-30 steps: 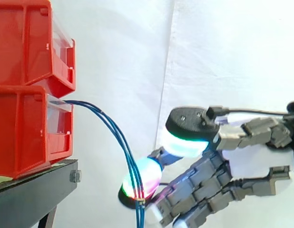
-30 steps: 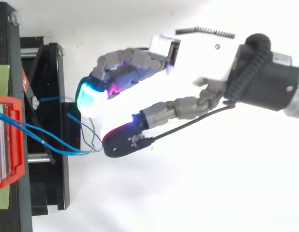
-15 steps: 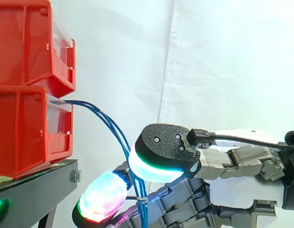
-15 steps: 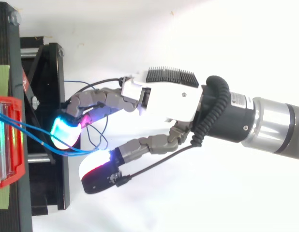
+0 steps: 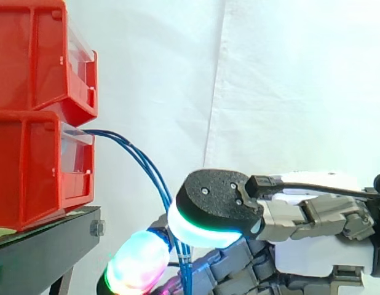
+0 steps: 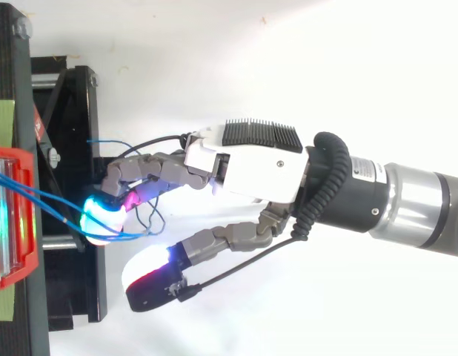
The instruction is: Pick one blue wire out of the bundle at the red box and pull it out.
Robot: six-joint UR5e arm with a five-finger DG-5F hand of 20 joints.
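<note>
In the side view the wires (image 5: 154, 178) pass behind part of the robot hand (image 5: 310, 253) and leave by the bottom edge, which also cuts off the hand's lower part. The left edge cuts the stacked bins (image 5: 30, 166). From above, glare blurs where wires and hand meet.

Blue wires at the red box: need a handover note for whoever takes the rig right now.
Hand: open, with the thumb apart from the fingertips; nothing is pinched.
Blue wires: they come out of the lower red box on the black stand and arc down as one bundle. They pass through the gap between thumb and fingertips.
Done: the hand is at the bundle.
Left: single out one wire, pinch it, and pull it out of the box.
</note>
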